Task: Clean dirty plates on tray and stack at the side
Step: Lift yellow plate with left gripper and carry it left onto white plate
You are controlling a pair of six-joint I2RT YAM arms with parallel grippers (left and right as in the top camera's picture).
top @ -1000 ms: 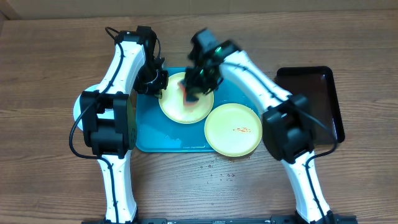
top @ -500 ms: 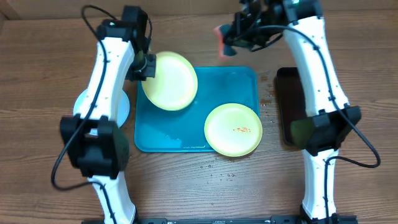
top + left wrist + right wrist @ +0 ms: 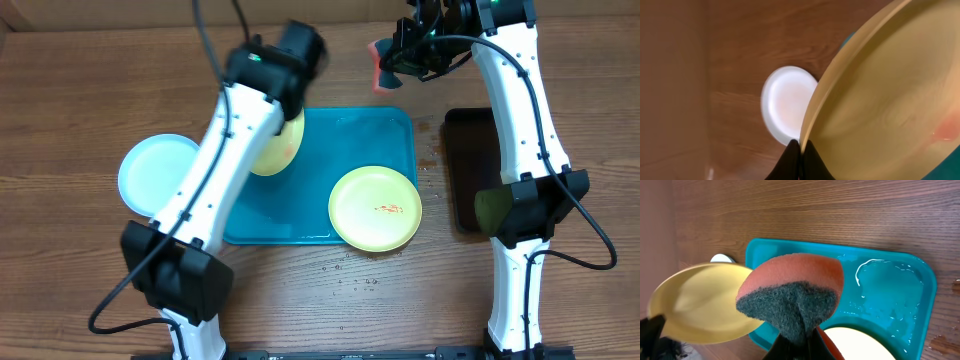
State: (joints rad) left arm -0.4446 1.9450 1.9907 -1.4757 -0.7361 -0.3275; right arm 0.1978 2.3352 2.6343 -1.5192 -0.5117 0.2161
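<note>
My left gripper [image 3: 801,150] is shut on the rim of a yellow-green plate [image 3: 890,90] and holds it tilted in the air over the left part of the turquoise tray [image 3: 350,140]. In the overhead view the arm partly covers this plate [image 3: 272,155]. A faint red smear shows on it. The pale blue-white plate [image 3: 155,175] lies on the table left of the tray. A second yellow-green plate [image 3: 375,208] with an orange smear lies on the tray's front right corner. My right gripper [image 3: 800,335] is shut on the red-and-grey sponge [image 3: 382,50], high behind the tray.
A glossy black tray [image 3: 465,170] lies right of the turquoise tray, partly under my right arm. Water drops lie on the turquoise tray and on the wood [image 3: 350,278] in front of it.
My left arm has lifted and turned above the tray's left side, tilting the held plate. My right gripper with the sponge has risen from over the tray and moved back and to the right, behind the tray.
</note>
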